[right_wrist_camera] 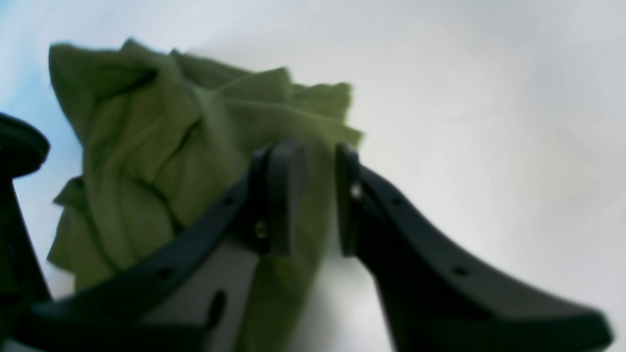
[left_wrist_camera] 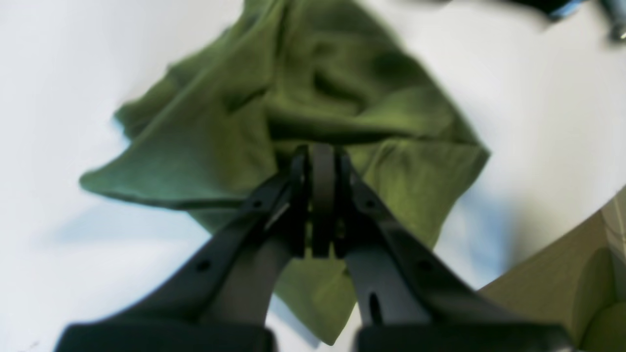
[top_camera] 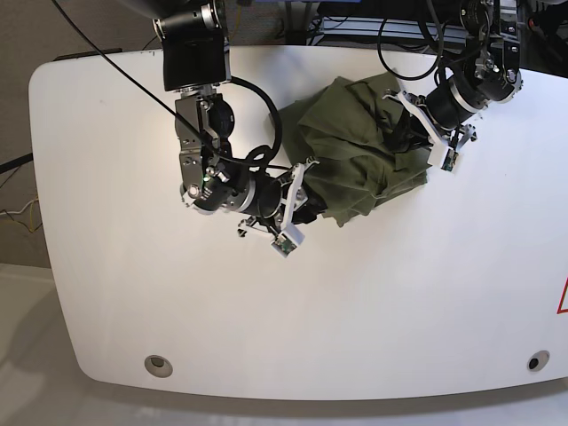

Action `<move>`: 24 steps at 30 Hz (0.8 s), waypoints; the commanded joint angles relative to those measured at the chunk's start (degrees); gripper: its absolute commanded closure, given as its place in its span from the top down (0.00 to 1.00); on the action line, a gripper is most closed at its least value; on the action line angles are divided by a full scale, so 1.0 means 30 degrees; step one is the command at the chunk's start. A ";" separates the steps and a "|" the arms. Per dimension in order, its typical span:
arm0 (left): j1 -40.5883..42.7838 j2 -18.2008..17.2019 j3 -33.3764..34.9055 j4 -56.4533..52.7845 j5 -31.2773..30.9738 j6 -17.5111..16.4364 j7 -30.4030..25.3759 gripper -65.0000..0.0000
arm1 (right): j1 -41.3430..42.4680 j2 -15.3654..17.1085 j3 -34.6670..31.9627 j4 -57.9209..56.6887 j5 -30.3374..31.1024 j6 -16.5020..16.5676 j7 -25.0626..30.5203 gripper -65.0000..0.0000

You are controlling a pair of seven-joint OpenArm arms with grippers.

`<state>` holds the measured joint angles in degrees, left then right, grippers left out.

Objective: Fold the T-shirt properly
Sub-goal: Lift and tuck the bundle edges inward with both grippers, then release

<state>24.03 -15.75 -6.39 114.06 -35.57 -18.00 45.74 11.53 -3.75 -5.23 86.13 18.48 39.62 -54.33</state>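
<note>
The T-shirt (top_camera: 355,151) lies bunched near the counter (top_camera: 106,293) far edge, between my two arms — left gripper (left_wrist_camera: 323,161) jaws shut above its cloth, right gripper (right_wrist_camera: 318,166) jaws slightly parted above its edge — neither gripping it.

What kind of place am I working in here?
Likely a robotics lab: a bare white table, two arms over one T-shirt, and cables and gear behind the table.
</note>
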 commanded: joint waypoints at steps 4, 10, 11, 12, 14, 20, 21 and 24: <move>0.0393 -0.0065 0.0001 0.0121 -0.0005 -0.0208 -0.1339 0.18 | 0.0399 0.0132 -0.0076 -0.0151 0.0145 0.0128 0.0281 0.29; 0.0747 0.0092 0.0243 0.0051 0.0452 -0.0128 -0.2763 0.52 | 0.0392 0.0450 -0.0286 -0.0387 -0.1309 0.0128 0.0633 0.23; 0.0772 0.0081 0.0325 0.0038 0.0547 -0.0100 -0.2848 0.57 | 0.0363 0.0515 -0.0291 -0.0412 -0.1558 0.0128 0.0704 0.22; 0.0731 0.0049 0.0454 -0.0004 0.0627 -0.0052 -0.2811 0.62 | 0.0285 0.0594 -0.0275 -0.0406 -0.1765 0.0128 0.0777 0.21; 0.0331 -0.0131 0.1256 -0.0286 0.0780 0.0142 -0.2501 0.69 | -0.0222 0.0946 -0.0206 -0.0130 -0.2556 0.0128 0.1093 0.14; -0.1007 -0.0611 0.3137 -0.1811 0.1123 0.0395 -0.0817 0.33 | -0.1303 0.1856 -0.0289 0.0406 -0.3544 0.0128 0.2005 0.00; -0.1149 -0.0668 0.3284 -0.2086 0.1162 0.0446 -0.0747 0.27 | -0.1403 0.1929 -0.0355 0.0422 -0.3583 0.0128 0.2100 0.00; -0.1424 -0.0879 0.3502 -0.2947 0.1244 0.0584 -0.1194 0.16 | -0.1545 0.1862 -0.0735 0.0368 -0.3529 0.0128 0.2281 0.00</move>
<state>20.47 -17.06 4.03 106.52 -31.88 -16.73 44.03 5.19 2.81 -6.50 85.97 6.17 39.64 -50.06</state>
